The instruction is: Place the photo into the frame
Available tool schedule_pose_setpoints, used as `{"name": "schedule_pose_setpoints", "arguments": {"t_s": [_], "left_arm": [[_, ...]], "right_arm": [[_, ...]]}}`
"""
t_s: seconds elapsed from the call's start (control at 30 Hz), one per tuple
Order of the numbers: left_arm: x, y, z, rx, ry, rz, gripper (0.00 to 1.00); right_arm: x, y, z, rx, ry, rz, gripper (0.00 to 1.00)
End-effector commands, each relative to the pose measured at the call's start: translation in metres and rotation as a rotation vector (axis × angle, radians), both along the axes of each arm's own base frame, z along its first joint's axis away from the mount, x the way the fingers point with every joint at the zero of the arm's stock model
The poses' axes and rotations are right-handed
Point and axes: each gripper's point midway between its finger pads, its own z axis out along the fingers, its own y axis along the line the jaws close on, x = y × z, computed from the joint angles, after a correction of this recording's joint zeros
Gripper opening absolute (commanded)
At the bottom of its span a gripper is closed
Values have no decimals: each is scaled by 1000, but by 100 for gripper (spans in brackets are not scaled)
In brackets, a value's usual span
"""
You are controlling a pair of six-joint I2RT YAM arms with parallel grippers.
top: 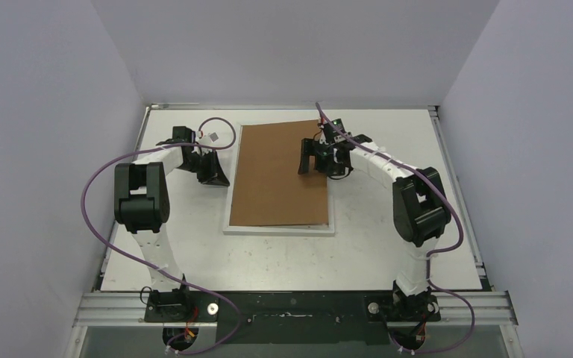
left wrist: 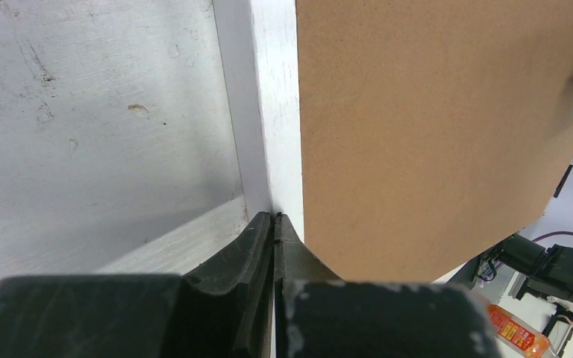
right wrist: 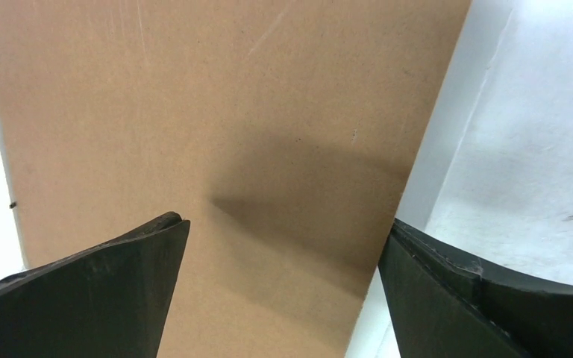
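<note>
**A:** Start at the near edge. What is there?

**B:** A black metal mounting plate [top: 291, 313] carries both arm bases at six o'clock. Thin purple cables [top: 89, 194] loop off the arms. Beyond it lies the flat white table [top: 194, 253], matt and finely scratched in the left wrist view.

**A:** And the frame?

**B:** The large, thin-edged white rectangular frame [top: 277, 229] lies flat at the middle of the table. On it is a smooth brown fibreboard backing sheet [top: 280, 175], turned slightly askew. The white rim shows along its six o'clock and nine o'clock sides.

**A:** The left pincer?

**B:** The left gripper [top: 216, 175] is at nine o'clock of the frame. Its black wedge-shaped fingers are pressed together with nothing between them. The tips sit at the outer edge of the white rim. I cannot tell whether they touch it.

**A:** The right one?

**B:** The right gripper [top: 319, 162] is over the board towards two o'clock. Its jaws are spread wide and hold nothing. It casts a soft shadow on the brown surface.

**A:** Farthest back?

**B:** Plain pale walls [top: 291, 52], at twelve o'clock.
</note>
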Motion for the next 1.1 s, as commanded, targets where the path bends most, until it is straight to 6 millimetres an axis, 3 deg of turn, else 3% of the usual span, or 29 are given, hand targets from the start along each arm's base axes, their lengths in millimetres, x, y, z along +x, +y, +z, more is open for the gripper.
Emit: {"name": "schedule_pose_setpoints", "arguments": {"t_s": [0.0, 0.37, 0.63, 0.9, 1.07], "left_arm": [[5, -2, -8, 2, -13, -22, 0], [4, -3, -6, -2, -15, -26, 0], [3, -3, -7, -11, -10, -26, 0], [2, -3, -5, -13, -12, -31, 0], [0, -3, -5, -11, -10, -33, 0]], "right_arm": [[17, 0, 35, -87, -123, 14, 94], [19, 17, 40, -111, -134, 55, 90], [14, 13, 48, -245, -151, 63, 90], [13, 2, 43, -361, -149, 43, 90], [9, 7, 45, -311, -159, 59, 90]]}}
